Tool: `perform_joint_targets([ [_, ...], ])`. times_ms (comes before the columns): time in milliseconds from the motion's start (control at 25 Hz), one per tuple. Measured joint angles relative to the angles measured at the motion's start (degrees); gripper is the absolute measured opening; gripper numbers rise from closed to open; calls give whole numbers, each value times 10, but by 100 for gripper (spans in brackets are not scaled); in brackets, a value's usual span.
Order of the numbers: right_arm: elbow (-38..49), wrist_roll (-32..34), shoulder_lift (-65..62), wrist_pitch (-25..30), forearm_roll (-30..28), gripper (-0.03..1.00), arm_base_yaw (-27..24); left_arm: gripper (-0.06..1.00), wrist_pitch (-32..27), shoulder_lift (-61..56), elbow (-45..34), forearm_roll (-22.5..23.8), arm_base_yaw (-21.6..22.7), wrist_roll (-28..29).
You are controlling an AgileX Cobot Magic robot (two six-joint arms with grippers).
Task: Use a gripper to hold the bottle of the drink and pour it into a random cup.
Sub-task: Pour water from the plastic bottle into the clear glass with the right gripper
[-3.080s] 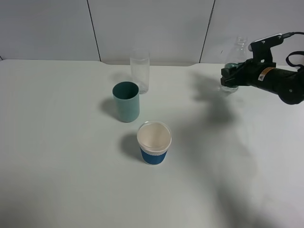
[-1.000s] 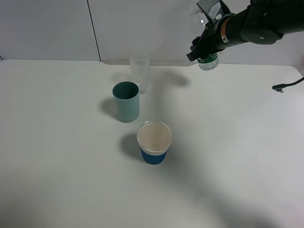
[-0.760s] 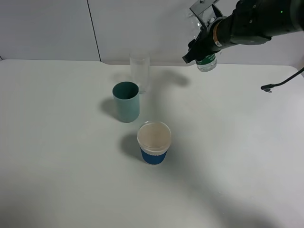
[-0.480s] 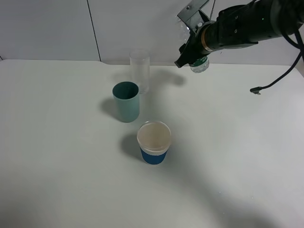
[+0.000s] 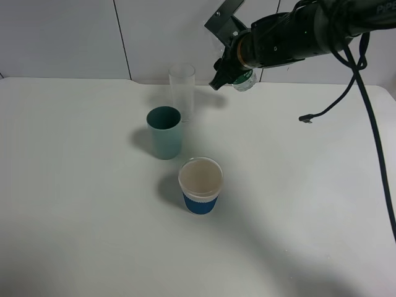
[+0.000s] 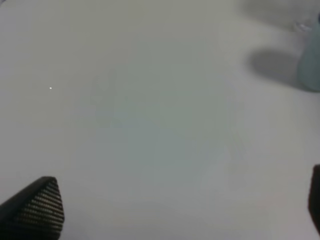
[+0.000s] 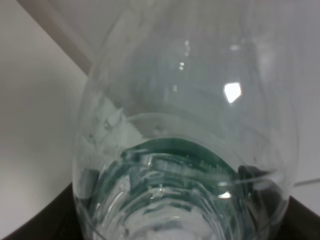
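Note:
My right gripper [image 5: 231, 70] is shut on the bottle of the drink [image 5: 244, 80], a clear bottle with a dark green label. It hangs tilted in the air at the back of the table, a little right of the cup [image 5: 182, 92], a tall clear glass, and higher than its rim. In the right wrist view the bottle [image 7: 185, 165] fills the frame, with dark fingers [image 7: 35, 227] at its sides. The neck is hard to make out. My left gripper [image 6: 177, 207] stands open over bare table and does not show in the exterior view.
A teal cup [image 5: 164, 132] stands just in front of the glass and shows at the edge of the left wrist view [image 6: 311, 70]. A white paper cup with a blue sleeve [image 5: 200, 185] is nearer the middle. A loose cable end [image 5: 305, 117] hangs above the white table [image 5: 74, 204].
My right arm has carried the bottle leftward along the back of the table, closer to the clear glass. The cups have not moved.

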State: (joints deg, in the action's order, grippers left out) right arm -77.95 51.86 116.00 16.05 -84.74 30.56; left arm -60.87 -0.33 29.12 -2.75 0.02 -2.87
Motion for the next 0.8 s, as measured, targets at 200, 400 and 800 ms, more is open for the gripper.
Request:
perform_joint_targets([
  [200, -20, 0, 17, 33, -16, 56, 23, 99, 0, 0, 0, 0, 0, 0],
  [400, -26, 0, 26, 58, -46, 56, 39, 99, 0, 0, 0, 0, 0, 0],
  [800, -26, -53, 26, 124, -66, 56, 58, 99, 0, 0, 0, 0, 0, 0],
])
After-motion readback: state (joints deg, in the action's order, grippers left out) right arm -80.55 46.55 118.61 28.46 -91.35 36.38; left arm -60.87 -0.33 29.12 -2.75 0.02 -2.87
